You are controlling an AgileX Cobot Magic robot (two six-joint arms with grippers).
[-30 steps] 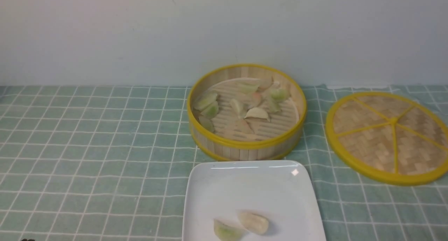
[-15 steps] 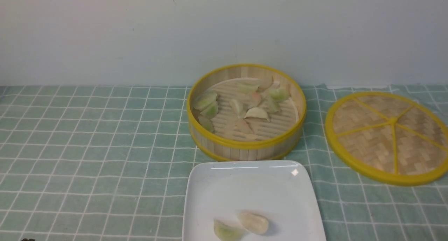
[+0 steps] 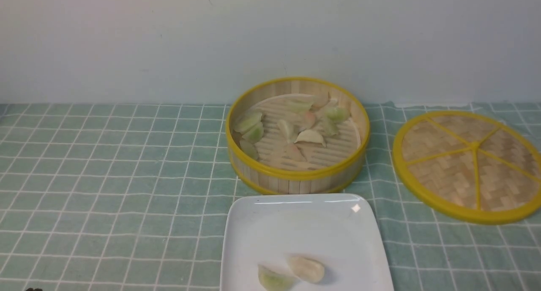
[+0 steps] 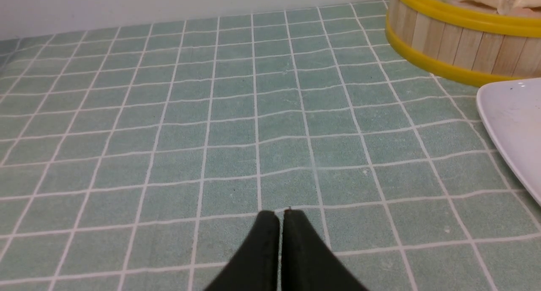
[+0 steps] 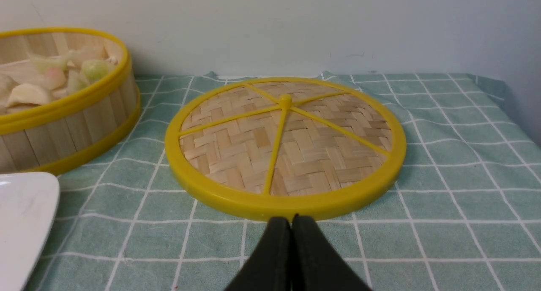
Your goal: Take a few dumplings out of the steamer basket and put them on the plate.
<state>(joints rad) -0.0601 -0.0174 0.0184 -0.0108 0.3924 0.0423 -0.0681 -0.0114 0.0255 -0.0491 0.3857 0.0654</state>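
Left gripper [image 4: 281, 215] pressed shut and empty over green checked cloth [image 4: 211, 113], right gripper [image 5: 290, 221] likewise closed on nothing, just short of woven lid [image 5: 285, 143], steamer basket [image 3: 296, 179] of dumplings [image 3: 310, 137] farther ahead between them, plate [image 3: 304, 223] nearer, carrying two dumplings.

Green white-gridded tablecloth [image 3: 105, 177], white plate [image 3: 304, 223]

Soft, even, fairly bright light fills all three views, leaving only faint shadows. The plate [image 3: 253, 223] carries small white glare streaks along its far rim. The front view is slightly hazy; the wrist views are sharper.
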